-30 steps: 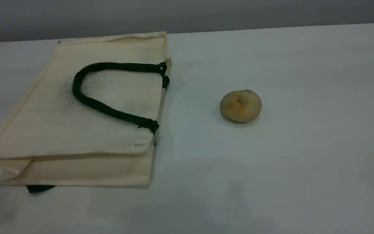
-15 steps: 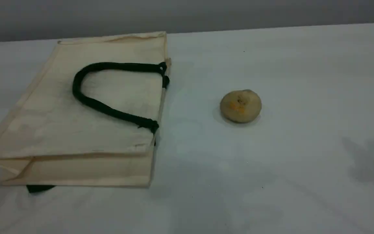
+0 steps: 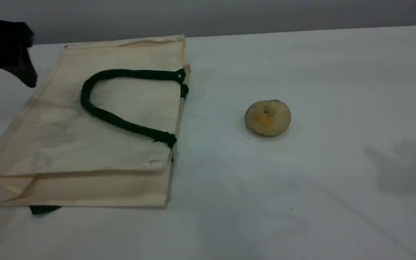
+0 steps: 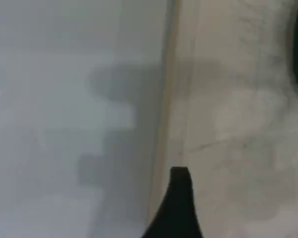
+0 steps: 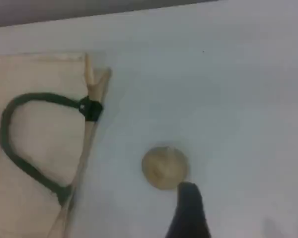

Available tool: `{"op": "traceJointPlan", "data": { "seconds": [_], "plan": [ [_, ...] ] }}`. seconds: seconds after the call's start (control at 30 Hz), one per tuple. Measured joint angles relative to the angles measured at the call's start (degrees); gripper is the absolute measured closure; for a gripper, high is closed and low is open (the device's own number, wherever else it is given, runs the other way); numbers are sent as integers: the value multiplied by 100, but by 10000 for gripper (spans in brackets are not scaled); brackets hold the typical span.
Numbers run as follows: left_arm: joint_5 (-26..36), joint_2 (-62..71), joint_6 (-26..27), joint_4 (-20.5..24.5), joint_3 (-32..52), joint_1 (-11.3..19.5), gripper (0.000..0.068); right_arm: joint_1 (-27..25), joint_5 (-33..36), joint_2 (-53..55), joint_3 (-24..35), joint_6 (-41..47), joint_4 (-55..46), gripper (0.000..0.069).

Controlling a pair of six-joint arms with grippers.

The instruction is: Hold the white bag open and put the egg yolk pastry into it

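Green handle lies on white bag — egg yolk pastry apart.

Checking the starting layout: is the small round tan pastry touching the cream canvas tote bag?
Apart. The scene view shows bare white table between the small round tan pastry and the cream canvas tote bag.

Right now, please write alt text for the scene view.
A cream canvas tote bag with a dark green rope handle lies flat on a white table, a round egg yolk pastry apart to its right. The left gripper hangs open at the top left.
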Motion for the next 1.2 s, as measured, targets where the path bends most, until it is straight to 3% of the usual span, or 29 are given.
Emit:
{"op": "traceJointPlan", "data": {
  "seconds": [0.2,0.53,1.2],
  "plan": [
    [18,622,12,-15,-755,-83,93,5,44,0,0,0,-5,199],
    [300,1735,12,-37,-1969,-712,93,5,66,0,0,-63,-5,199],
    [152,2566,-33,-30,-2145,-707,99,5,60,0,0,-101,0,199]
  ]
}}
